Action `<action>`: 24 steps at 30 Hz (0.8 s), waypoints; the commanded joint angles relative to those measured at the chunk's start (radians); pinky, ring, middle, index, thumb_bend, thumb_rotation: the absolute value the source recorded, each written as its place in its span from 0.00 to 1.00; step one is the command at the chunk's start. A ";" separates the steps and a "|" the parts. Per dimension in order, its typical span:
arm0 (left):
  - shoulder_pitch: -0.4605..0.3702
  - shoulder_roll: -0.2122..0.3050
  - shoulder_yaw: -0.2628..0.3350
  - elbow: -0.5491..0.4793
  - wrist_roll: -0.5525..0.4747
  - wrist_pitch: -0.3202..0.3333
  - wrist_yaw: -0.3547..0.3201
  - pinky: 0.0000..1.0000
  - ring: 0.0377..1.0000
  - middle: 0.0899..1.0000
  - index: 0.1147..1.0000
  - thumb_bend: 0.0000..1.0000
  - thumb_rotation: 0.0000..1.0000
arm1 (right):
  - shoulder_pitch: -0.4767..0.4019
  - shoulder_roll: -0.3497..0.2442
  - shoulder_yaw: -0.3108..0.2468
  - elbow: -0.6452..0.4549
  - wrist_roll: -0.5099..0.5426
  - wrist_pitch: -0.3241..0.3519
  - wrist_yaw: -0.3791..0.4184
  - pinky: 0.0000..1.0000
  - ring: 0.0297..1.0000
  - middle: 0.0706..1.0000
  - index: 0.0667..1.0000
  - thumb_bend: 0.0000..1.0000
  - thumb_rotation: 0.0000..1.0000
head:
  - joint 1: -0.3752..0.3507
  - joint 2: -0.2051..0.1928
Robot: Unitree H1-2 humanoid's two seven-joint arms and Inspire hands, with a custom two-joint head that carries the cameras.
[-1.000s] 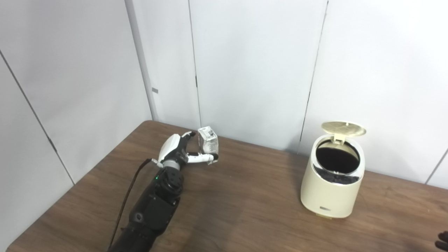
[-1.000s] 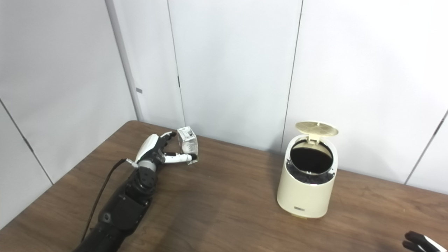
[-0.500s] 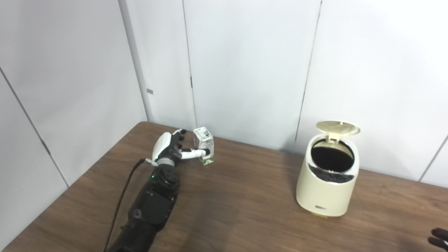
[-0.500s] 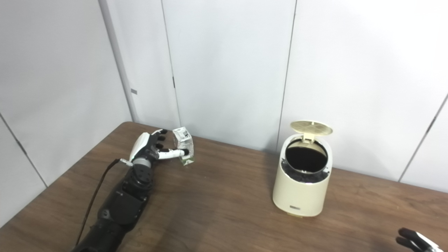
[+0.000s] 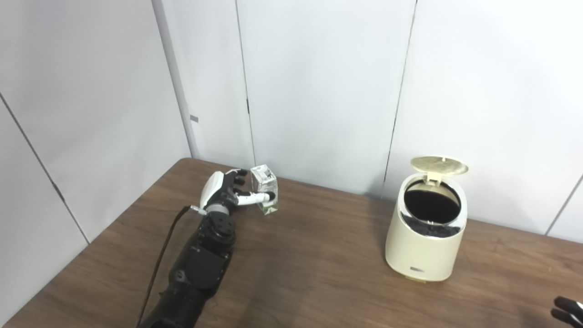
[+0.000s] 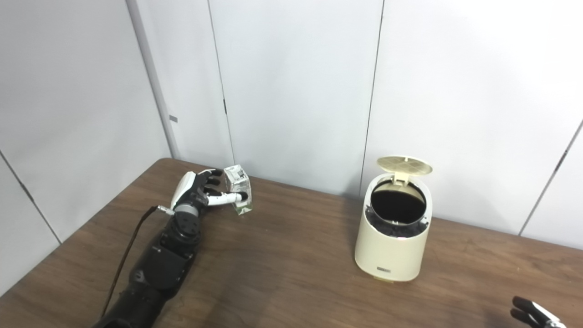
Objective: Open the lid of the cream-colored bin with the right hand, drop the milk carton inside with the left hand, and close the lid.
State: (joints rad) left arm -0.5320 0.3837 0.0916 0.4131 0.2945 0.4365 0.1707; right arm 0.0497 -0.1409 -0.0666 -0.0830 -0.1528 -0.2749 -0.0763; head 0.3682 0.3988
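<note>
Our left hand [image 5: 226,193] is part open beside the small white milk carton [image 5: 265,187]; the cream-colored round bin [image 5: 426,243] stands open on the brown wooden bench [image 5: 319,273].

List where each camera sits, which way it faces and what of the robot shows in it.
Left eye view: on the head, looking down over the table; left hand part open beside the milk carton, right hand's fingertips at the corner.
Right eye view: beside it, facing the same way; same arm, same fingertips.
Shared: cream-colored bin, its lid up.
</note>
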 commanded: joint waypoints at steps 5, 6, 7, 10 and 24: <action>-0.060 -0.014 -0.004 -0.010 -0.029 -0.072 0.001 0.63 0.74 0.79 0.83 0.94 0.25 | 0.026 0.028 0.009 0.007 -0.009 -0.008 -0.008 0.58 0.73 0.76 0.72 0.16 0.53 | -0.003 0.002; -0.062 -0.017 -0.004 -0.013 -0.029 -0.072 0.006 0.63 0.74 0.78 0.82 0.95 0.24 | 0.025 0.028 0.009 0.009 -0.011 -0.011 -0.009 0.57 0.73 0.76 0.72 0.16 0.52 | -0.003 0.001; -0.061 -0.021 -0.004 -0.017 -0.028 -0.073 0.010 0.62 0.73 0.78 0.81 0.95 0.23 | 0.025 0.028 0.009 0.010 -0.012 -0.012 -0.009 0.58 0.73 0.76 0.72 0.16 0.52 | -0.003 0.001; -0.058 -0.030 -0.001 -0.026 -0.031 -0.091 0.019 0.62 0.73 0.76 0.79 0.94 0.20 | 0.024 0.028 0.010 0.013 -0.017 -0.015 -0.011 0.58 0.73 0.75 0.71 0.16 0.51 | -0.010 0.001; -0.065 -0.043 0.005 0.011 -0.043 -0.154 0.041 0.60 0.71 0.74 0.77 0.89 0.16 | 0.034 0.033 0.016 -0.001 -0.042 -0.011 -0.016 0.59 0.73 0.75 0.72 0.16 0.52 | -0.020 0.006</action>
State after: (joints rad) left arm -0.5421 0.3238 0.0911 0.4338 0.2448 0.3327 0.1878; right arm 0.0585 -0.1273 -0.0622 -0.0976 -0.1851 -0.2648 -0.0825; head 0.3467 0.4035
